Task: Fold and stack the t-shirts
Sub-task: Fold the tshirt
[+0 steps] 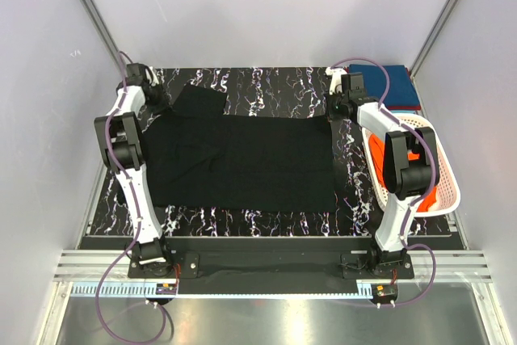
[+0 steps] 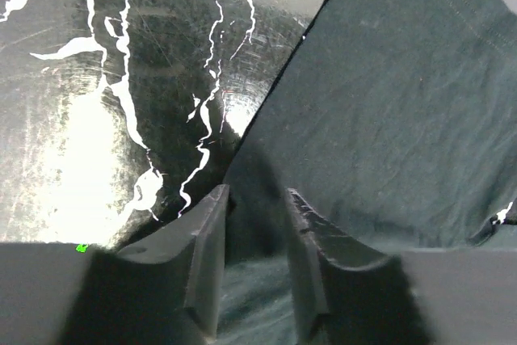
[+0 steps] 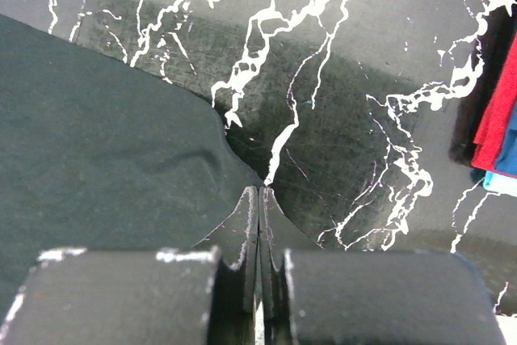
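A black t-shirt lies spread flat on the marbled table. My left gripper is at its back left sleeve. In the left wrist view its jaws stand apart over the black cloth, gripping nothing. My right gripper is at the shirt's back right corner. It is shut, and the black cloth's edge is drawn to a point at the tips. An orange t-shirt lies in the basket. A folded teal-blue t-shirt rests on a dark red one at the back right.
A white lattice basket stands at the table's right edge, beside the right arm. Grey walls close in the left, back and right sides. The arm bases sit on a rail at the near edge.
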Motion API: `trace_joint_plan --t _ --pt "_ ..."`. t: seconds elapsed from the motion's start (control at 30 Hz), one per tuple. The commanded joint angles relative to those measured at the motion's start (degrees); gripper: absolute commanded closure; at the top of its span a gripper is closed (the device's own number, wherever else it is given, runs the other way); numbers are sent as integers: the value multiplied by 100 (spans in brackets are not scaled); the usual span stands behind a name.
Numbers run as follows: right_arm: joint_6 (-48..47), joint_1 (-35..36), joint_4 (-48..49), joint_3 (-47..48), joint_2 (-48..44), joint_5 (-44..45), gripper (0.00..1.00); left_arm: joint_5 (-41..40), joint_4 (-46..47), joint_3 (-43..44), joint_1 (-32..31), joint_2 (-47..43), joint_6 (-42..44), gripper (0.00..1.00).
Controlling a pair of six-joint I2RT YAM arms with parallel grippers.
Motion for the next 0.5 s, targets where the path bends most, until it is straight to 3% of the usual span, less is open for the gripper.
trace_joint_plan --t 0.0,0.03,0.07,0.13,0.47 --pt "-150 28 75 215 9 176 100 80 89 296 34 -50 117 70" --pt "-159 28 58 215 0 176 100 63 80 305 34 -58 118 76" --pt "-167 28 58 215 0 168 100 45 80 305 34 -102 109 88" --pt "-167 28 67 206 9 203 100 18 54 305 43 -164 83 100" --pt "-247 28 339 -294 -316 879 100 -228 80 -336 51 -1130 -23 100"
